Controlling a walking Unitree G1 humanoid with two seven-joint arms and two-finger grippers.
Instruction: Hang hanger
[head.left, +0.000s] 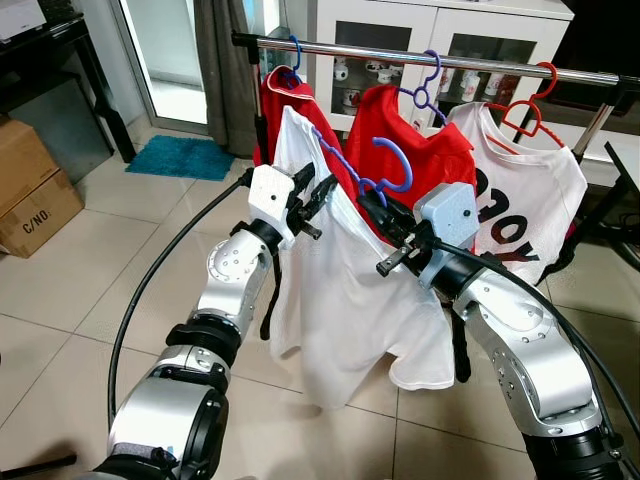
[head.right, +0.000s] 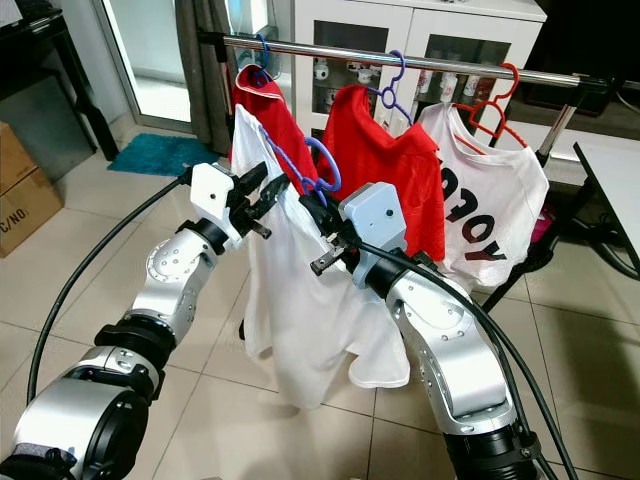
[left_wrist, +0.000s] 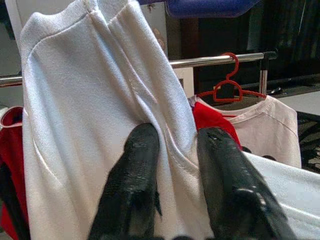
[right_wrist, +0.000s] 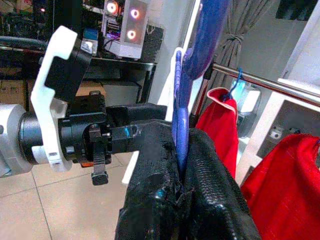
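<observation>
- While both arms reach up in front of the clothes rail (head.left: 420, 56), a white T-shirt (head.left: 340, 300) on a blue hanger (head.left: 385, 170) hangs between the two grippers, below the rail and not on it.
- Right gripper (right_wrist: 182, 165): fingers closed tight on the blue hanger just under its hook, the hanger's stem pinched between the two black pads. Hook curves up above the gripper, free of the rail.
- Left gripper (left_wrist: 172, 150): fingers slightly apart, open around a fold of the white T-shirt near the collar and shoulder seam; fabric loose between the pads.
- The two grippers are near each other, left gripper at the shirt's shoulder, right gripper at the hanger neck just beside it.
- Shirt body drapes down between the arms toward the tiled floor (head.left: 60, 290), hem loose.
- On the rail behind: red shirt (head.left: 275, 95) on a blue hook at the robot's left, red shirt (head.left: 420, 150) on a purple hanger (head.left: 425, 85) in the middle, white printed shirt (head.left: 530, 190) on a red hanger (head.left: 530, 105) at the right.
- White cabinet (head.left: 430, 30) with glass doors behind the rail.
- Cardboard boxes (head.left: 30, 190) at far left, teal mat (head.left: 180, 157) by the door.
</observation>
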